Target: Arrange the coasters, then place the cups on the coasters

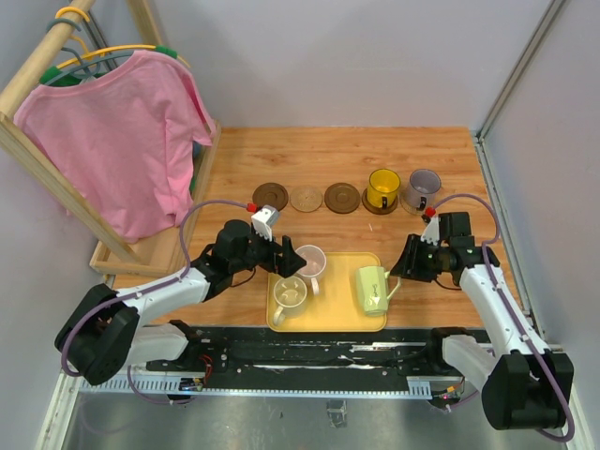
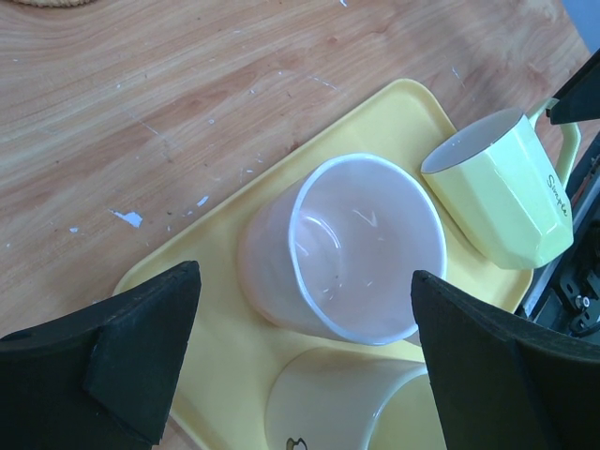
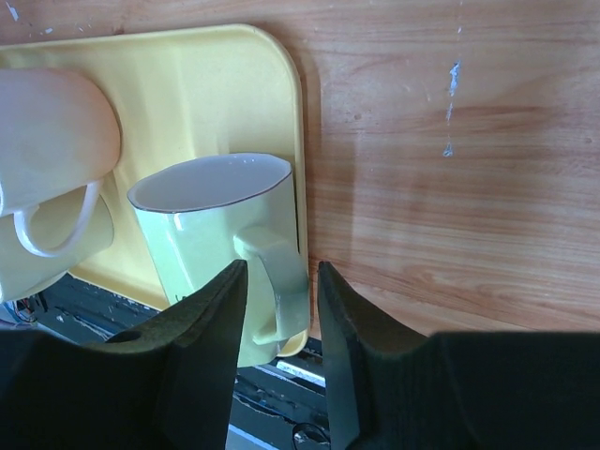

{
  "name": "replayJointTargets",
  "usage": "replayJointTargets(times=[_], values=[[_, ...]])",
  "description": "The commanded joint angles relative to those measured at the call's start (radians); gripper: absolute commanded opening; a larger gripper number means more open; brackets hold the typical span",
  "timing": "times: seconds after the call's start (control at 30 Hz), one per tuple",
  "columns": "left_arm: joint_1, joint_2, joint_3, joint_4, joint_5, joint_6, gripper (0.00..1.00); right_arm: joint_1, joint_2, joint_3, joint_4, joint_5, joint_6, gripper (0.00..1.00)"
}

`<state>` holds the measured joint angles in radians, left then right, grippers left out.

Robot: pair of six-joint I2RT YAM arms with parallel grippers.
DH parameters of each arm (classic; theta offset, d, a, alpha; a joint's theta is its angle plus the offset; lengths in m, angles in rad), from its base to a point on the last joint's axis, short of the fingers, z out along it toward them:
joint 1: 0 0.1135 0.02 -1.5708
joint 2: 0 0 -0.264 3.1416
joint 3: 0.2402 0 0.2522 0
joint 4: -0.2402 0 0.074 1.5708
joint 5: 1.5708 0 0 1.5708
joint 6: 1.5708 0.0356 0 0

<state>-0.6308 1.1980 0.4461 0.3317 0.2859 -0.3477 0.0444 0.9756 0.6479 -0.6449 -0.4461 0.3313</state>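
- The left gripper (image 2: 305, 277) is spread wide and empty. Its fingers (image 2: 141, 347) flank the pale pink cup (image 2: 347, 248) on the far-left part of the yellow tray (image 2: 216, 309) without touching it. The cup's wall is smooth and round, so an off-centre squeeze could pop it sideways.
- The cream cup (image 2: 347, 403) sits just beside the pink one, toward the tray's near edge. A low finger could clip it and shove both cups.
- Three bare coasters (image 1: 306, 198) lie in a row across the middle of the table (image 1: 450, 159). A cup set down off-centre would overhang a coaster's rim.
- The right gripper (image 3: 281, 281) has its jaws narrow, one on each side of the handle of the white-green cup (image 3: 211, 220), by the tray's right edge. Held by the handle alone, the cup could swing or twist, and if dragged it could catch the tray's lip.
- The yellow cup (image 1: 382, 187) and grey-purple cup (image 1: 424, 187) already stand on coasters at the row's right end. A reach from the right toward the bare coasters could knock them.
- The pink cup's handle is out of the left wrist view, and the cream cup is cut off at that view's bottom edge.
- The coasters under the two seated cups are mostly covered.
- I cannot tell whether the right fingers actually press the handle. They also hide part of that cup's base in the right wrist view.
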Motion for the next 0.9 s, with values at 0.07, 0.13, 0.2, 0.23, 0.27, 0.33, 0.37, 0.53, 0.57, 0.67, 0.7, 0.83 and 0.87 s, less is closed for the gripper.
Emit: replayJointTargets(times=[0.07,0.13,0.2,0.23,0.27,0.33,0.37,0.53,0.57,0.67,0.7,0.83,0.87], values=[[-0.01,0.003,-0.01,0.029,-0.006,0.0,0.98,-0.005,0.01,-0.014,0.017,-0.016,0.013,0.36],[-0.01,0.004,-0.012,0.031,-0.008,-0.002,0.98,-0.005,0.015,-0.019,0.02,-0.019,0.01,0.36],[-0.009,0.005,-0.012,0.033,-0.009,-0.004,0.98,-0.005,0.022,-0.024,0.026,-0.022,0.01,0.36],[-0.01,0.006,-0.013,0.033,-0.01,-0.004,0.98,-0.005,0.027,-0.027,0.031,-0.027,0.009,0.36],[-0.01,0.007,-0.013,0.033,-0.011,-0.005,0.98,-0.005,0.03,-0.031,0.036,-0.033,0.008,0.35],[-0.009,0.009,-0.013,0.033,-0.014,-0.006,0.98,-0.005,0.04,-0.035,0.044,-0.043,0.008,0.33],[-0.009,0.011,-0.014,0.033,-0.017,-0.006,0.98,-0.005,0.043,-0.036,0.046,-0.047,0.009,0.32],[-0.01,0.012,-0.013,0.032,-0.023,-0.005,0.98,-0.005,0.043,-0.035,0.044,-0.057,0.002,0.26],[-0.01,0.014,-0.012,0.033,-0.025,-0.006,0.98,-0.005,0.041,-0.034,0.041,-0.058,0.002,0.22],[-0.01,0.02,-0.011,0.033,-0.024,-0.006,0.98,-0.003,0.035,-0.031,0.033,-0.057,0.002,0.03],[-0.01,0.022,-0.009,0.034,-0.024,-0.007,0.98,-0.003,0.032,-0.028,0.031,-0.059,0.002,0.01],[-0.01,0.029,-0.007,0.035,-0.025,-0.008,0.98,-0.001,-0.012,-0.012,0.028,-0.06,0.004,0.01],[-0.01,0.031,-0.007,0.036,-0.024,-0.008,0.98,0.002,-0.029,-0.005,0.028,-0.052,0.008,0.01]])
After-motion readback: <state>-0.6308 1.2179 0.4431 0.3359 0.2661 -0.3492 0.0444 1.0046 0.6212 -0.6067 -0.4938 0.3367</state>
